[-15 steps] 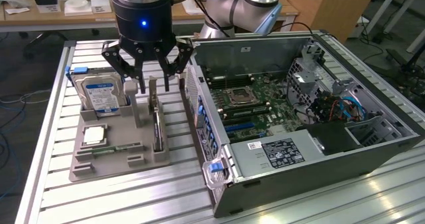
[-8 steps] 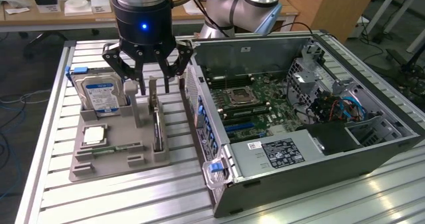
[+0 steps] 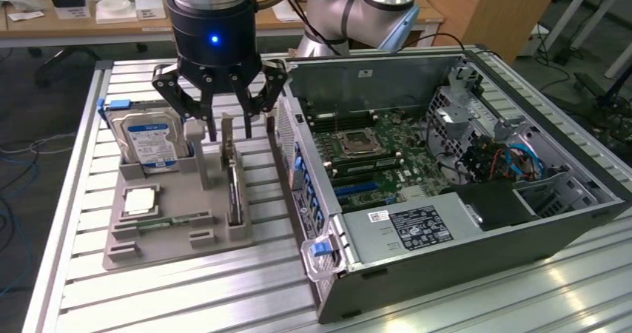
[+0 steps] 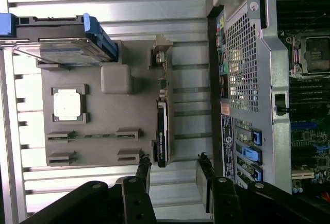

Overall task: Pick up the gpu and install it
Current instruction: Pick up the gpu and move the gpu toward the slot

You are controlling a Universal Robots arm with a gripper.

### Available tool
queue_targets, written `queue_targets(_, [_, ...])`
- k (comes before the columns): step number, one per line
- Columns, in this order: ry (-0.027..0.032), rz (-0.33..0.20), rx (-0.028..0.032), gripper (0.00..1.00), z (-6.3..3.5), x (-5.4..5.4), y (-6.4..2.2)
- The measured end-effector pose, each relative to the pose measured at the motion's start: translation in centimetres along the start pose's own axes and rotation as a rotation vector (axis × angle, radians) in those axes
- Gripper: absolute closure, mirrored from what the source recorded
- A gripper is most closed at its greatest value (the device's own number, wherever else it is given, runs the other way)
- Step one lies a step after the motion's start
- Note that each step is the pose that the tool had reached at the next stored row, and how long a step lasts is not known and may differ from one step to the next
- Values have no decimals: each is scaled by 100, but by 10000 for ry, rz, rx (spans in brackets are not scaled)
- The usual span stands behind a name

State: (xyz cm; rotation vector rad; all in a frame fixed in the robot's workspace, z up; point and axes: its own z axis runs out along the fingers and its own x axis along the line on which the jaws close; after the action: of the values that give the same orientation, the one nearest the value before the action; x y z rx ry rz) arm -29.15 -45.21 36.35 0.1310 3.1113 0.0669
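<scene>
The gpu (image 3: 234,181) is a thin dark card with a silvery end bracket. It stands on edge in a slot at the side of the grey holder tray (image 3: 173,246) nearest the computer case. My gripper (image 3: 221,128) hangs above its near half, open, with a finger on either side of the card's line and nothing between them. From the wrist, the gpu (image 4: 162,126) appears edge-on below the gripper (image 4: 174,175), whose two dark fingers (image 4: 143,171) stand well apart. The open computer case (image 3: 553,214) with its motherboard (image 3: 380,144) lies beside the tray.
The tray also holds a blue-labelled hard drive (image 3: 148,137) standing upright, a square processor (image 3: 141,200) and a narrow green memory stick (image 3: 168,220). A grey block (image 4: 116,78) rises from the tray next to the gpu. The case's rear wall (image 4: 242,80) stands close by.
</scene>
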Motion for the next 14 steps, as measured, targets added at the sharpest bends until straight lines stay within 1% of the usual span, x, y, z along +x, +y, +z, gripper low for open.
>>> queue_targets(4, [-1,0,-1,51,27,1,-1])
queue_targets(10, [0,0,0,51,94,2,-4])
queue_targets(14, [-1,0,0,51,96,2,-4])
